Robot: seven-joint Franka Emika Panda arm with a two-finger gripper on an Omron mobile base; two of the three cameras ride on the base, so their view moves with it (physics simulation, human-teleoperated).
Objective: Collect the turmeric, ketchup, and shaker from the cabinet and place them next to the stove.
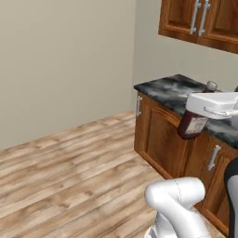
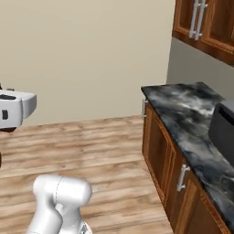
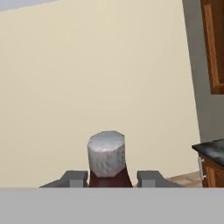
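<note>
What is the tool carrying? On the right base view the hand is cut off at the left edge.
Observer: The ketchup. In the left base view its dark red-brown body sticks out below the tool.
Operator: Is it clamped squarely?
Observer: In the hand view the fingers sit on either side of the bottle, just below its grey cap.
Operator: Where is it relative to the counter?
Observer: In the left base view it overlaps the front edge of the counter. I cannot tell the depth.
</note>
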